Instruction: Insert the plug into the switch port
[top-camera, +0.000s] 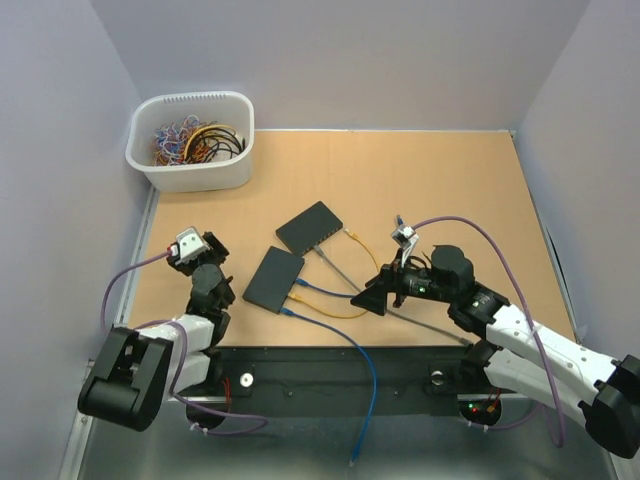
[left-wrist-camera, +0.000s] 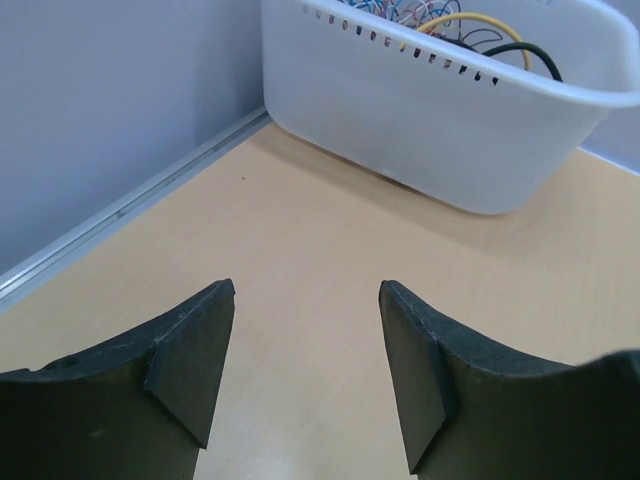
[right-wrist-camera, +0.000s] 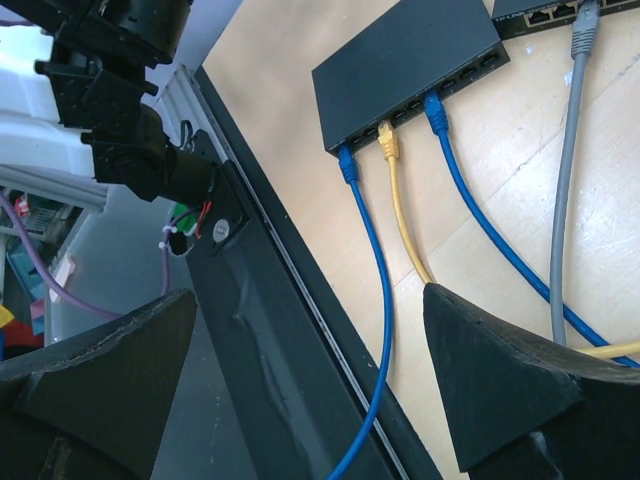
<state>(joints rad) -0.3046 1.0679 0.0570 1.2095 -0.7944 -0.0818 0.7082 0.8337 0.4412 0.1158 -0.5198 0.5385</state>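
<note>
From above, two black switches lie mid-table, the near switch (top-camera: 274, 279) in front of the far switch (top-camera: 310, 227). A yellow cable's loose plug (top-camera: 350, 234) lies just beside the far one. The left gripper (top-camera: 200, 250) sits well apart from them, while the right gripper (top-camera: 378, 292) is over the cables. In the left wrist view the fingers (left-wrist-camera: 190, 350) are spread wide and empty, facing a white basket (left-wrist-camera: 450, 130). In the right wrist view the fingers (right-wrist-camera: 500, 390) are also wide and empty, and two blue cables (right-wrist-camera: 375, 270) and a yellow cable are plugged into the near switch.

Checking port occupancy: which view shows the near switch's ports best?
Right wrist: the near switch shows its port face, with blue plugs and a yellow plug seated. Top external shows only its top; left wrist misses it.
</note>
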